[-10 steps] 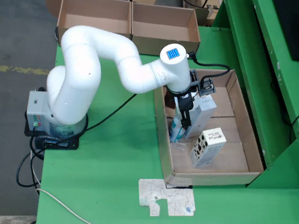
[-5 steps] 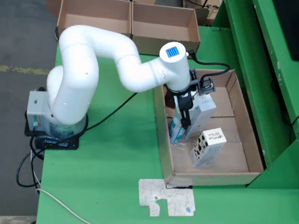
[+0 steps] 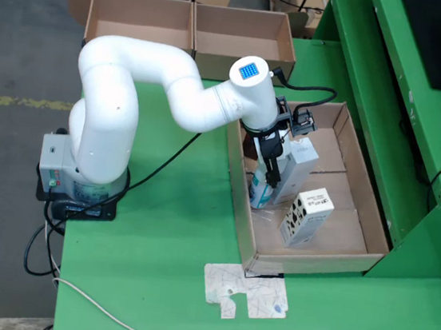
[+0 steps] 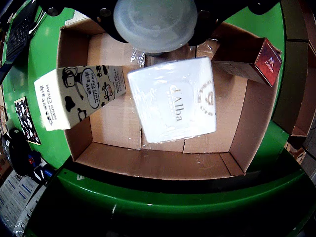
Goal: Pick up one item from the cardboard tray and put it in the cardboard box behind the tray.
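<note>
1. Green table [image 3: 172, 231] filled most of the fixed view, with grey floor to its left.
2. At the left edge stood the white arm [image 3: 124, 97], bent over toward the tray [image 3: 240, 204] on the right.
3. Two open boxes [image 3: 191, 26] sat side by side at the far edge, beyond the tray.
4. Inside the tray, the white carton [image 4: 173, 101], marked "d'Alba" in the wrist view, stood beside a white-and-blue bottle.
5. The gripper [image 3: 274, 151] was at the bottle near the tray's left wall; whether the fingers gripped or merely touched it, I cannot tell.
6. A patterned carton [image 3: 307, 216] leaned just right of the white carton, nearer the front.
7. A red-brown box [image 4: 266, 55] showed best in the wrist view, by a tray wall.
8. A flat printed card [image 3: 247, 291] lay on the table in front of the tray.
</note>
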You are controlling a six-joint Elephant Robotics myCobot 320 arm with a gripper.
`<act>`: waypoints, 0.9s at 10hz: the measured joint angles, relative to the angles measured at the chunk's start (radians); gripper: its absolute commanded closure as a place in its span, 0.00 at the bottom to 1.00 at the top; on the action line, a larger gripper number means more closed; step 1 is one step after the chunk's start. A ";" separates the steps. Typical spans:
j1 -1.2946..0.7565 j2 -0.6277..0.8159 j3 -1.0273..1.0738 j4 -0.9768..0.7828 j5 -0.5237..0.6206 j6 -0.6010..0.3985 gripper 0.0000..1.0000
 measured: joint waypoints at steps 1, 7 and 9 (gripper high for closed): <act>0.012 0.012 0.020 -0.028 -0.005 0.009 1.00; 0.026 0.051 0.087 -0.127 -0.020 0.040 1.00; 0.038 0.072 0.091 -0.144 -0.015 0.045 1.00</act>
